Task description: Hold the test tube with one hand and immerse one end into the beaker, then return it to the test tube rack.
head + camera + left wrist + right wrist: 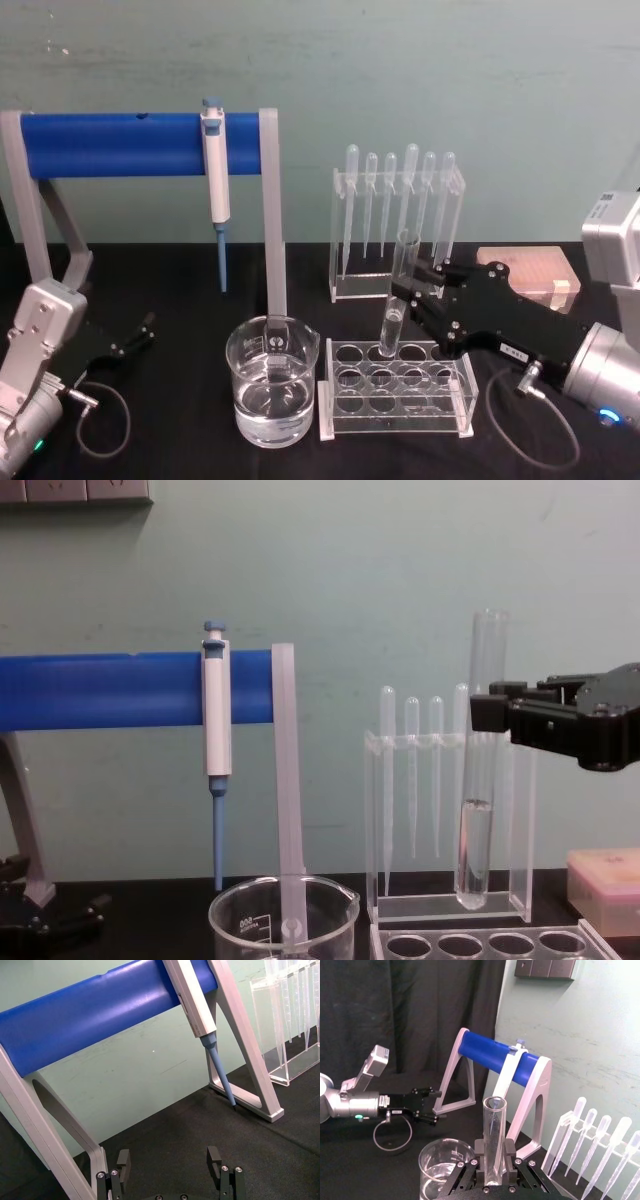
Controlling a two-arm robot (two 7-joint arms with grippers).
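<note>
The test tube (398,290) stands upright with a little clear liquid in its lower part, and my right gripper (412,290) is shut on its upper half. In the chest view the test tube (482,780) hangs with its rounded end just above the clear rack (480,945). The right wrist view shows the test tube (493,1130) clamped between the fingers (479,1152). The beaker (272,390), partly filled with clear liquid, stands left of the rack (395,392). My left gripper (135,335) rests open at the table's left, well away from the beaker.
A grey stand with a blue bar (115,145) holds a white-and-blue pipettor (216,185) behind the beaker. A clear holder with several pipettes (398,215) stands behind the rack. A pink box (530,272) lies at the right.
</note>
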